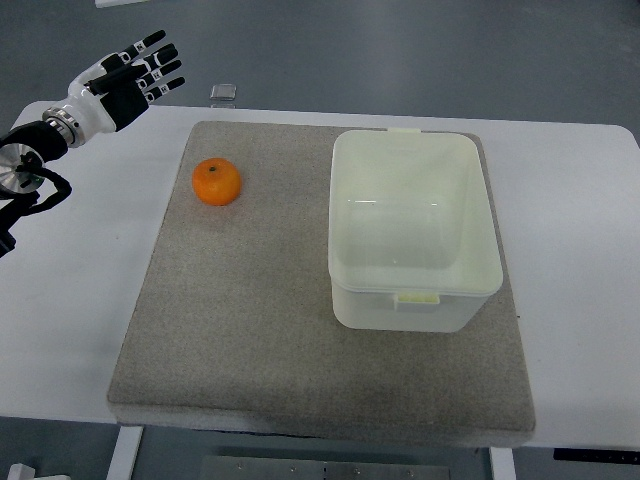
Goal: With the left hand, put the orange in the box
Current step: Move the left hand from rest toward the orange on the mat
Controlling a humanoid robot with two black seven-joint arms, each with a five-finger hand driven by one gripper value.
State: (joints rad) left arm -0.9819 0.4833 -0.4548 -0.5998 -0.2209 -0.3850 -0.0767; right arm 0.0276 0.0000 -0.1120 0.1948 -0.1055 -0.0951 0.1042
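Now, all places are given from the grey mat.
Mat: a grey felt-like mat (270,340) covers most of the white tabletop (70,330), whose bare margins show on the mat's left, right and far sides.
Orange: the orange (217,182) sits on the mat near its far-left corner, stem dimple up, touched by nothing.
Box: the pale translucent box (415,228) stands upright on the mat's right half, lidless, with nothing visible inside; it is well apart from the orange.
Left hand: the left hand (132,78) hovers beyond the mat's far-left corner, past the tabletop's far-left edge, fingers (157,62) stretched out and spread, holding nothing, clear of the orange.
Small object: a small clear square item (224,92) lies just beyond the mat's far edge.
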